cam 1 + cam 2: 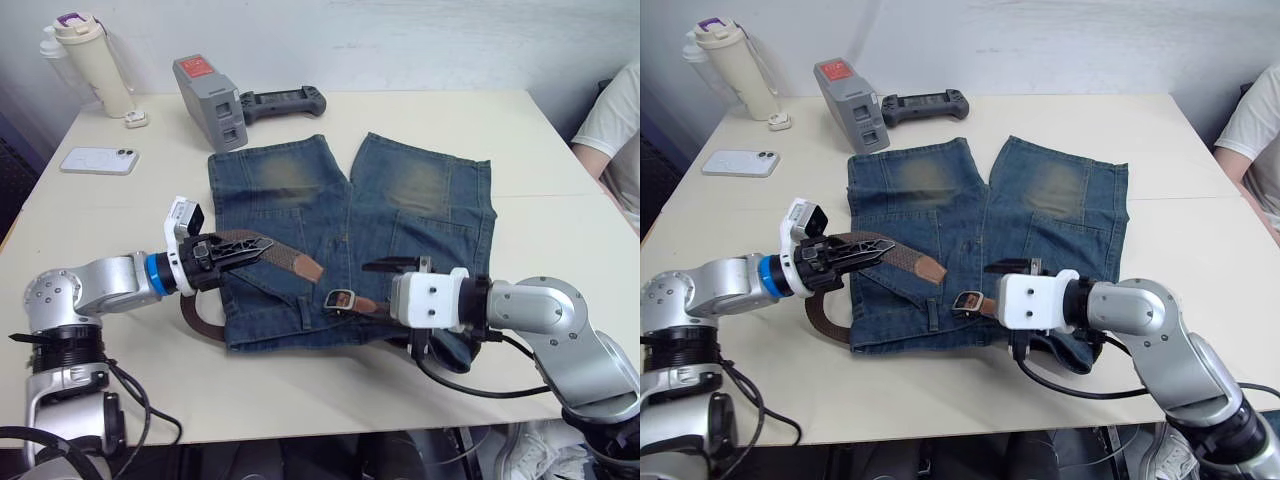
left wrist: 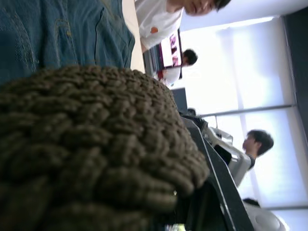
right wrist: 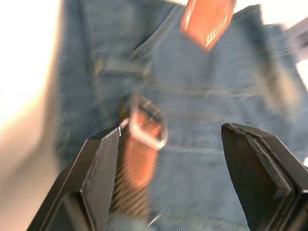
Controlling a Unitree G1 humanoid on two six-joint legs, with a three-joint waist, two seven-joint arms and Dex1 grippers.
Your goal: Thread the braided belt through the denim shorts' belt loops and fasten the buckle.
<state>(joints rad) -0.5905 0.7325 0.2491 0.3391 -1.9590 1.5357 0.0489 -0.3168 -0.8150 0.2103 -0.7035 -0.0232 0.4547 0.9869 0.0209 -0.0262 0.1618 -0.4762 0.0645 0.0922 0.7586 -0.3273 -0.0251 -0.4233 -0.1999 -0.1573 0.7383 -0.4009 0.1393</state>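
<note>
Now we pinch the belt [image 1: 262,250] near its tip with our left gripper [image 1: 232,250] at centre-left, raised over the shorts [image 1: 400,215], while our right gripper [image 3: 168,173], jaws spread, approaches the buckle [image 1: 340,299] to steady it.

Belt [image 1: 285,257] on shorts [image 1: 420,210], table-centre
</note>
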